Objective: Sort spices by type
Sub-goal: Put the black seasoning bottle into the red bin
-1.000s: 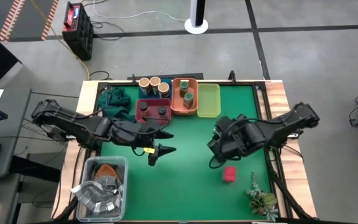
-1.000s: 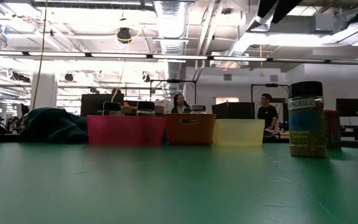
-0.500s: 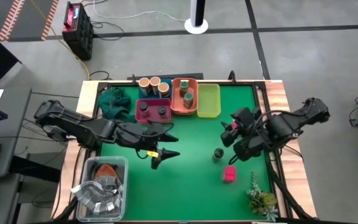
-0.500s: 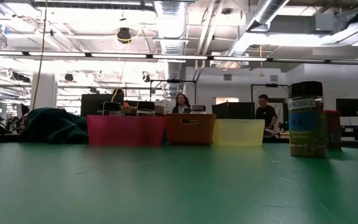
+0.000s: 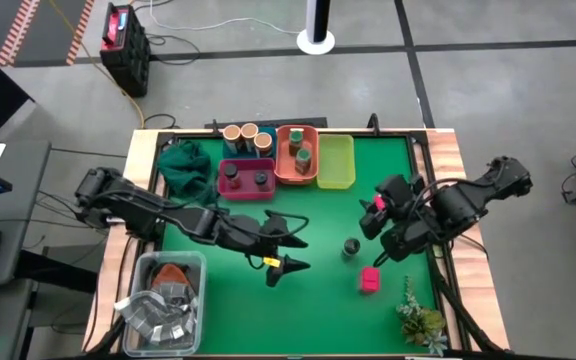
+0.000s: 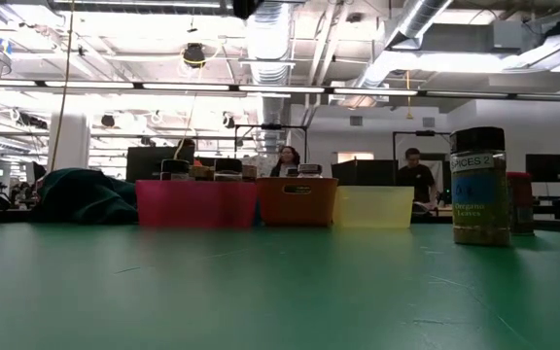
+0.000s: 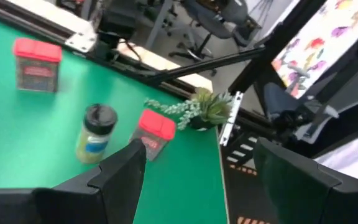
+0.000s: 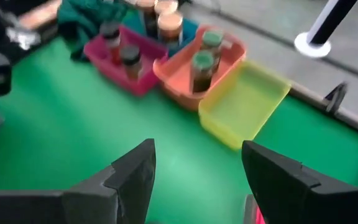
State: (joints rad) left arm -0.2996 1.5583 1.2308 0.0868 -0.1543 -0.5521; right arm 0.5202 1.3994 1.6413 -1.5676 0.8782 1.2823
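dark-topped jar (image 5: 351, 246) stands upright

Counts around the orange tray (image 5: 286, 166)

Beside it: three tan-topped jars (image 5: 249, 134), two dark-topped jars (image 5: 247, 177); inside, two green-topped jars (image 5: 300, 147). Well apart: one dark-lidded jar (image 5: 351, 246), two pink boxes (image 5: 370, 279).

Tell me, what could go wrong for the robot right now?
The left hand is open and reaching toward the black-lidded jar on the green mat. The jar stands tall and narrow, so a bump might tip it over. The red-lidded spice box sits close beside it, so the fingers might knock that too. The right hand is moving nearby, and the two arms might crowd each other.
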